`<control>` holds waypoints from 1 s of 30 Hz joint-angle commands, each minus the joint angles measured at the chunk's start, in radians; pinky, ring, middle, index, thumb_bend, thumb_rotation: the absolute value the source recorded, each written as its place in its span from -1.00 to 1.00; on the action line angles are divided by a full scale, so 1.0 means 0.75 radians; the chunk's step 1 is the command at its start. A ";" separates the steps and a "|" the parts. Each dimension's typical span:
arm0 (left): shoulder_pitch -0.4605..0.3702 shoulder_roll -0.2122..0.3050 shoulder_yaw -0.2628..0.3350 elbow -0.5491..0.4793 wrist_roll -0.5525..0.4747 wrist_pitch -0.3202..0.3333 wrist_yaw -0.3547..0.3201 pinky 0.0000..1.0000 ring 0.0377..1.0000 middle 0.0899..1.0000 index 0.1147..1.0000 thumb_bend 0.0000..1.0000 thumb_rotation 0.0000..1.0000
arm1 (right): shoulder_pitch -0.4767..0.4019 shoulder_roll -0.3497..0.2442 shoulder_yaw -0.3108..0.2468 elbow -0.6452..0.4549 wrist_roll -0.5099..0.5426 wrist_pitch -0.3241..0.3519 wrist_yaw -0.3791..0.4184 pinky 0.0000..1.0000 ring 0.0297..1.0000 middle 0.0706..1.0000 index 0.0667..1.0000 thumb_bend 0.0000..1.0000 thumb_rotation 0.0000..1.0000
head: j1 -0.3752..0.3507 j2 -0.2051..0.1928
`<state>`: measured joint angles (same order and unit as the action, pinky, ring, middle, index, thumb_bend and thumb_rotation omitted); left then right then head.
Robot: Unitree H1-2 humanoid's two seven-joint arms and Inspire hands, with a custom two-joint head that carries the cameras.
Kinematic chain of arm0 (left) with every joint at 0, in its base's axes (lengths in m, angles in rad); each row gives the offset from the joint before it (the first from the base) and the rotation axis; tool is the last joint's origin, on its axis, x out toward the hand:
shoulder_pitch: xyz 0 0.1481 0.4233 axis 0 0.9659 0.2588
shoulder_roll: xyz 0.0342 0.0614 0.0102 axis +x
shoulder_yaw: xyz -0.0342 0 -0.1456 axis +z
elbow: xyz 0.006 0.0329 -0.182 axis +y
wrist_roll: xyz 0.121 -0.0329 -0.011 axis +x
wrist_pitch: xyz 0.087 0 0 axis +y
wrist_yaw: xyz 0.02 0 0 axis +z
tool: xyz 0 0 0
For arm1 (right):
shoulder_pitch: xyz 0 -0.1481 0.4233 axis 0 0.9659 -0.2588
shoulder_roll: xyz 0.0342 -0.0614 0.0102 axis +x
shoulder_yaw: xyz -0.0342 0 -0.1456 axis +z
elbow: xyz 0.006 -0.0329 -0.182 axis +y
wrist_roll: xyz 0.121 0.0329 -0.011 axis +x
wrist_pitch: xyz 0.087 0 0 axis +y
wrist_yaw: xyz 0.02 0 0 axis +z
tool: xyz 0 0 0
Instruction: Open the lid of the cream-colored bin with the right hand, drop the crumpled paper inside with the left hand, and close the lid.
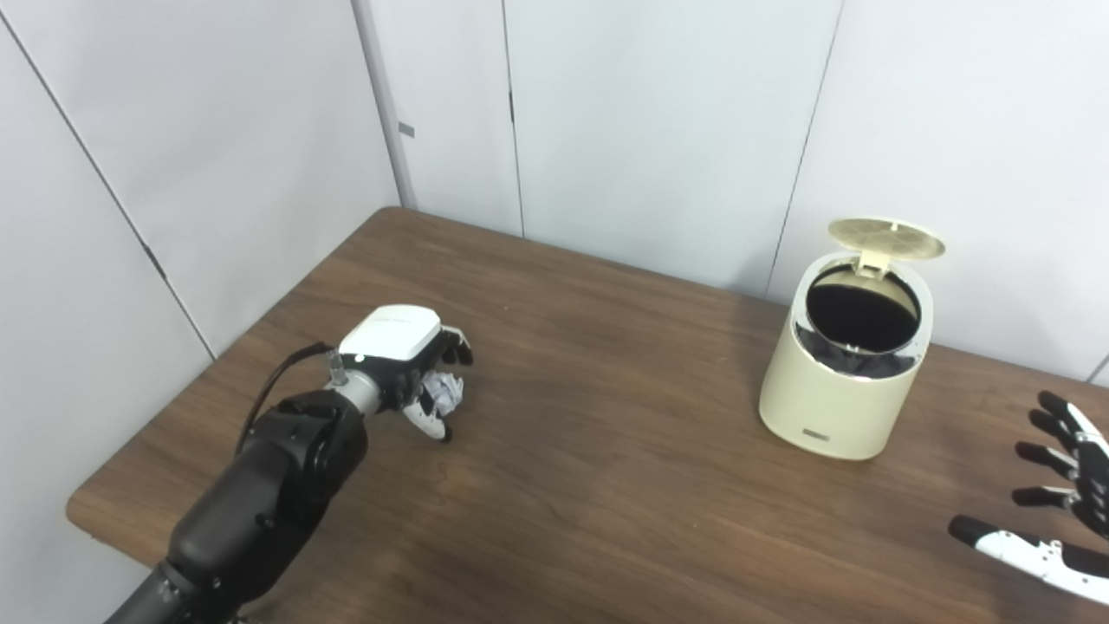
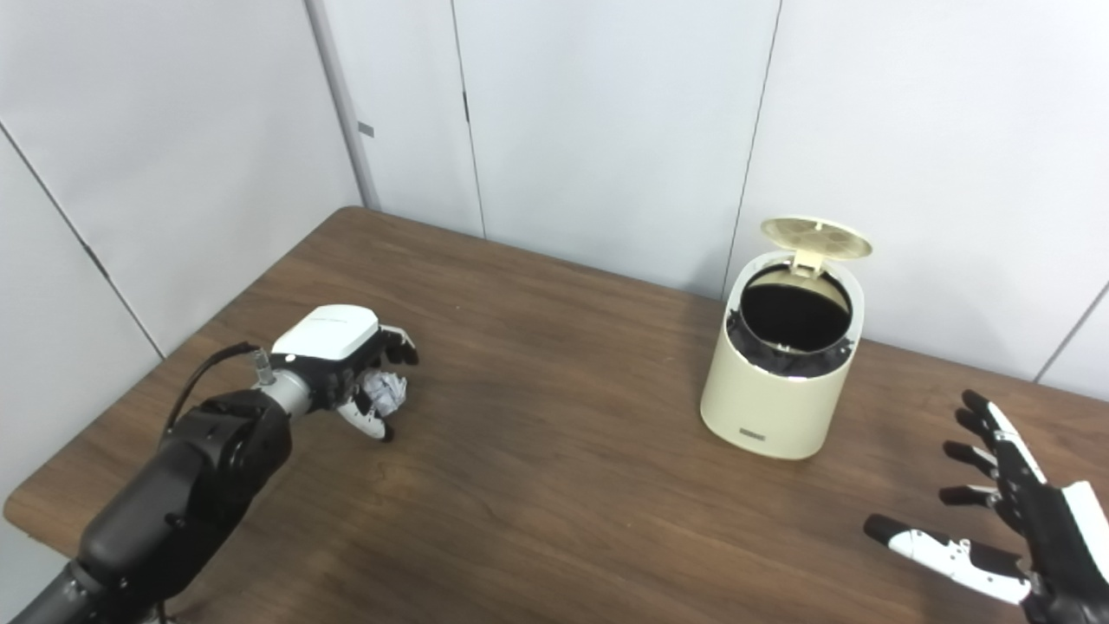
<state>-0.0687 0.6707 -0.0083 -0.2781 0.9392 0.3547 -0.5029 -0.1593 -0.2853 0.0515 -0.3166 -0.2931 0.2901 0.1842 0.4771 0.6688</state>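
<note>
Left hand (image 1: 416, 368): fingers curled around the crumpled paper (image 1: 444, 394), holding it low over the left part of the desk (image 1: 606, 485), well apart from the bin.
Right hand (image 2: 1009, 511): spread wide, holding nothing, at the right edge of the view, near the bin but not touching it.
Bin (image 1: 836, 381): cream-colored, upright on the far right of the desk, close to the wall (image 1: 650, 113).
Lid (image 1: 885, 237): tipped up on its rear hinge, dark interior showing.
</note>
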 commanded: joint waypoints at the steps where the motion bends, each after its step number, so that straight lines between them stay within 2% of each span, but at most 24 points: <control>1: -0.022 0.040 -0.026 0.028 0.046 0.026 -0.042 0.15 0.33 0.40 0.34 0.65 -1.00 | -0.024 -0.015 -0.016 -0.059 0.000 -0.014 -0.010 0.29 0.69 0.86 0.89 0.63 -0.28 | -0.001 0.000; 4: -0.029 0.045 -0.049 0.024 0.074 0.053 -0.075 0.13 0.31 0.39 0.33 0.66 -1.00 | -0.022 -0.016 -0.016 -0.056 0.001 -0.016 -0.009 0.27 0.68 0.86 0.89 0.63 -0.28 | -0.001 0.000; 7: -0.032 0.046 -0.057 0.018 0.086 0.068 -0.092 0.12 0.30 0.39 0.32 0.69 -1.00 | -0.021 -0.016 -0.017 -0.057 0.005 -0.012 -0.007 0.41 0.70 0.86 0.89 0.64 -0.23 | -0.001 0.000; 11: -0.033 0.048 -0.058 0.031 0.080 0.082 -0.097 0.13 0.31 0.42 0.34 0.67 -1.00 | -0.021 -0.018 -0.022 -0.059 0.009 -0.013 -0.006 0.33 0.69 0.85 0.89 0.64 -0.23 | 0.002 0.009; 14: -0.029 0.051 -0.057 0.035 0.061 0.062 -0.078 0.11 0.30 0.40 0.33 0.67 -1.00 | -0.021 -0.018 -0.023 -0.061 0.011 -0.009 -0.004 0.27 0.67 0.85 0.89 0.64 -0.23 | 0.002 0.011; 16: -0.022 0.052 -0.055 0.037 0.033 0.031 -0.053 0.08 0.27 0.38 0.32 0.66 -1.00 | -0.020 -0.019 -0.021 -0.064 0.003 -0.006 -0.003 0.31 0.67 0.84 0.89 0.64 -0.23 | 0.001 0.011; 20: -0.005 0.036 -0.031 0.054 -0.066 -0.039 0.026 -0.04 0.06 0.17 0.14 0.62 -1.00 | -0.019 -0.025 -0.021 -0.071 -0.002 0.004 0.001 0.41 0.67 0.84 0.89 0.62 -0.25 | 0.002 0.016; 21: -0.001 0.027 -0.022 0.059 -0.093 -0.054 0.050 -0.07 -0.07 0.05 0.01 0.32 -1.00 | -0.019 -0.026 -0.022 -0.073 0.003 0.004 0.002 0.43 0.68 0.84 0.89 0.64 -0.22 | 0.002 0.018; 23: 0.007 0.018 -0.016 0.071 -0.130 -0.084 0.092 -0.10 -0.16 -0.07 -0.09 0.09 -1.00 | -0.019 -0.028 -0.025 -0.074 0.009 0.004 0.003 0.41 0.68 0.85 0.89 0.65 -0.20 | 0.002 0.019; 26: 0.012 0.015 -0.020 0.093 -0.155 -0.116 0.135 -0.11 -0.16 -0.07 -0.18 0.01 -1.00 | -0.018 -0.025 -0.030 -0.075 0.018 0.005 0.003 0.35 0.69 0.85 0.88 0.62 -0.27 | 0.003 0.021; 30: 0.015 0.015 -0.033 0.111 -0.164 -0.129 0.169 -0.15 -0.19 -0.08 -0.18 0.01 -1.00 | -0.018 -0.027 -0.030 -0.076 0.018 0.009 0.004 0.34 0.68 0.85 0.88 0.62 -0.28 | 0.004 0.024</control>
<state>-0.0552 0.6847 -0.0140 -0.2221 0.8205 0.2712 -0.3843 -0.1451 -0.2915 0.0411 -0.3394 -0.2856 0.3095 0.1915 0.4801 0.6857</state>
